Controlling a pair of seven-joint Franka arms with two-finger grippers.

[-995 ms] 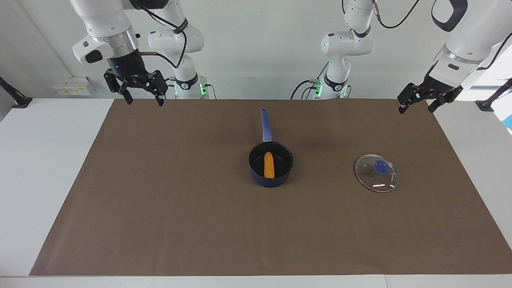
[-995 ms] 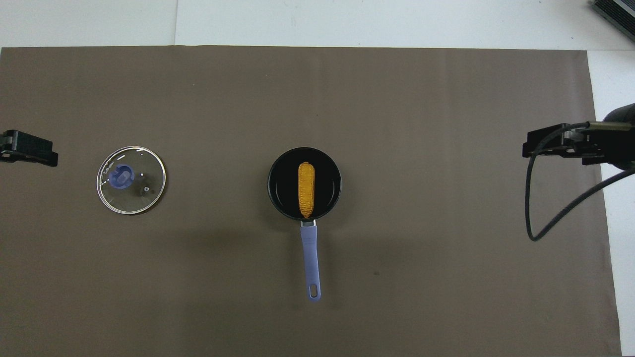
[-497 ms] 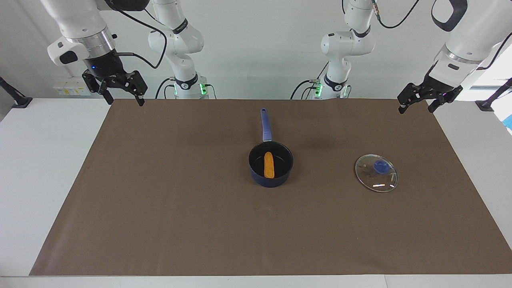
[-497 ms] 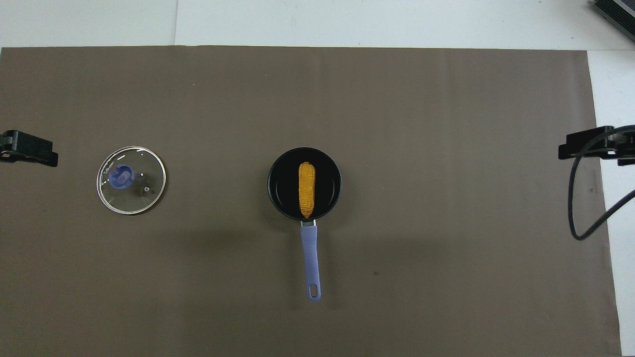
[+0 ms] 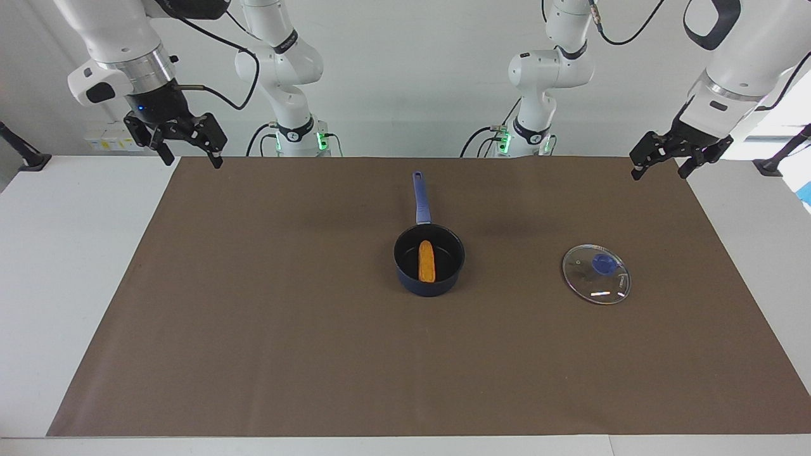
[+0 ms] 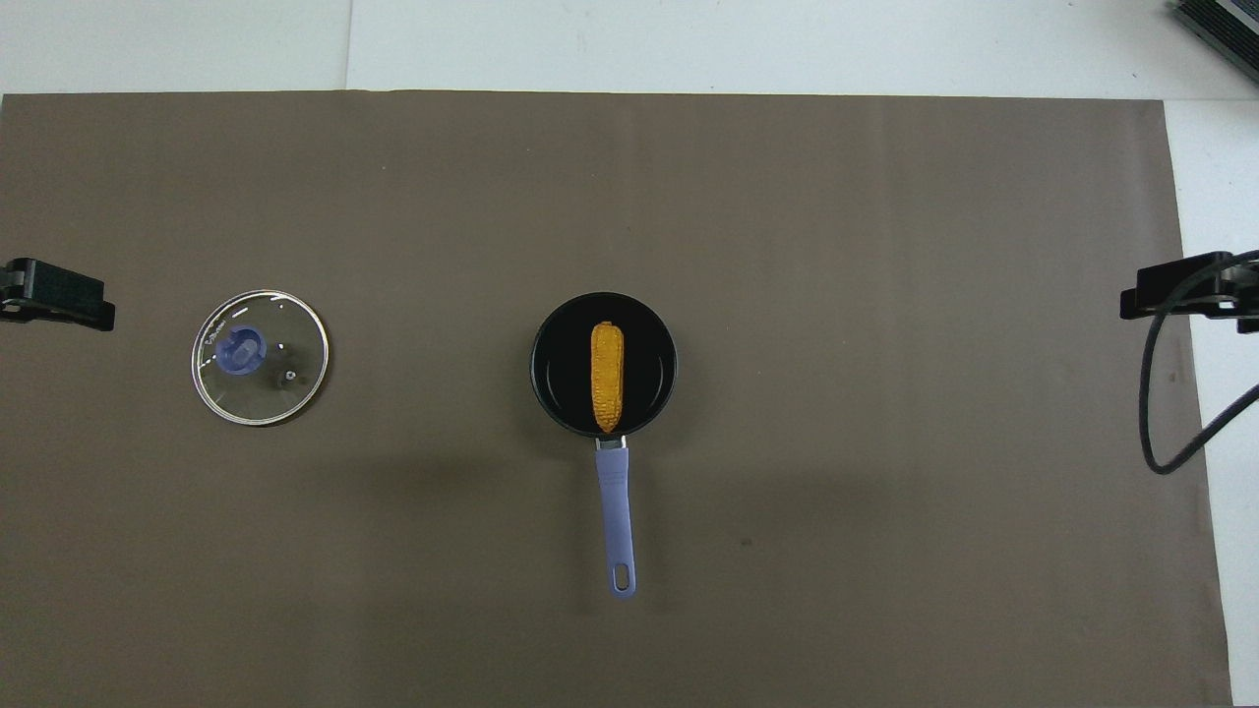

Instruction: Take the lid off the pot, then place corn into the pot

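The dark blue pot (image 5: 431,287) stands on the middle of the brown mat, its long handle pointing toward the robots. The orange-yellow corn (image 5: 426,261) lies inside it, in line with the handle; the overhead view shows pot (image 6: 557,366) and corn (image 6: 607,377) too. The glass lid (image 5: 596,274) with its blue knob lies flat on the mat toward the left arm's end, apart from the pot (image 6: 260,357). My right gripper (image 5: 193,163) is open and empty, raised over the mat's side edge at the right arm's end. My left gripper (image 5: 660,172) is open and empty, raised over the mat's edge at the left arm's end.
The brown mat (image 5: 285,354) covers most of the white table (image 5: 70,253). A black cable (image 6: 1161,413) hangs from the right gripper's wrist over the mat's edge.
My right gripper has moved away from the pot toward the right arm's end of the table. The left arm, pot, corn and lid have not moved.
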